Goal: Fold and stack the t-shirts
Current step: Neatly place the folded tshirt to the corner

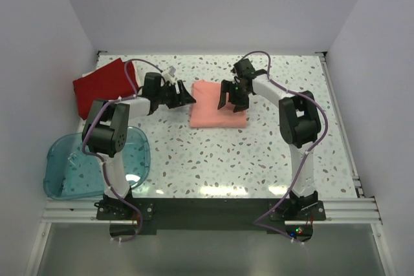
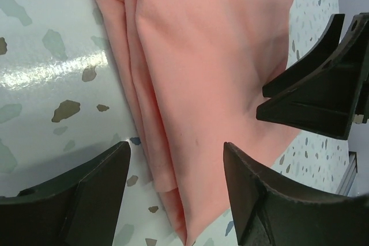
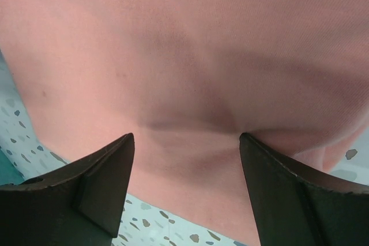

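Speckled table [image 1: 259, 153] holds blue tub [image 1: 61, 163], red t-shirt [image 1: 100, 85].

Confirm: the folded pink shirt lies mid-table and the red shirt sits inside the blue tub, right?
No. The red shirt lies on the table at the far left, outside the blue tub; the top view shows it. The folded pink shirt does lie mid-table.

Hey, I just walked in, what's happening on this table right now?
Two robot arms hover over a salmon-pink t-shirt lying folded on the table. The left tool is open at its left edge, the right tool open above its right side; neither grips cloth. A deep red t-shirt lies apart at the far left, so nothing is stacked yet.
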Robot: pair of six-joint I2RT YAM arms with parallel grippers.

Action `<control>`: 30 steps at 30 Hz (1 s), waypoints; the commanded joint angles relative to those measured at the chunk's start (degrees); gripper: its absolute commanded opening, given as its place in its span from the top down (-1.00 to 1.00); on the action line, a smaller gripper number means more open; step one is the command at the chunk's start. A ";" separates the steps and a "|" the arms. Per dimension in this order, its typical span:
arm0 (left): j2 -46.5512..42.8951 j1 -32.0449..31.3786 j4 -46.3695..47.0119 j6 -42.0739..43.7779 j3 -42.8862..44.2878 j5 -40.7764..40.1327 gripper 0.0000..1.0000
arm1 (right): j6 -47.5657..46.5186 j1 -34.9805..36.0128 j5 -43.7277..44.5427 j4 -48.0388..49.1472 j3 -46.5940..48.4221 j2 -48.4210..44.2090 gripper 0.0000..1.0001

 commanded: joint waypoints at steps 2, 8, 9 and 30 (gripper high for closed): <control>0.75 -0.01 5.54 -1.91 -0.82 0.49 -0.41 | -0.55 0.04 3.27 -5.15 -1.35 4.07 -0.55; 3.65 -0.01 7.65 -3.32 -1.87 -1.26 -0.42 | -0.38 -0.05 3.28 -5.33 -1.26 3.99 -0.55; 3.83 -0.01 7.83 -3.50 -1.96 -1.44 -0.42 | -0.38 0.04 3.27 -5.41 -1.17 3.73 -0.55; 12.53 -8.79 -1.57 -8.16 4.18 -11.28 -0.44 | -0.03 0.04 0.99 -3.75 -2.40 2.23 -0.55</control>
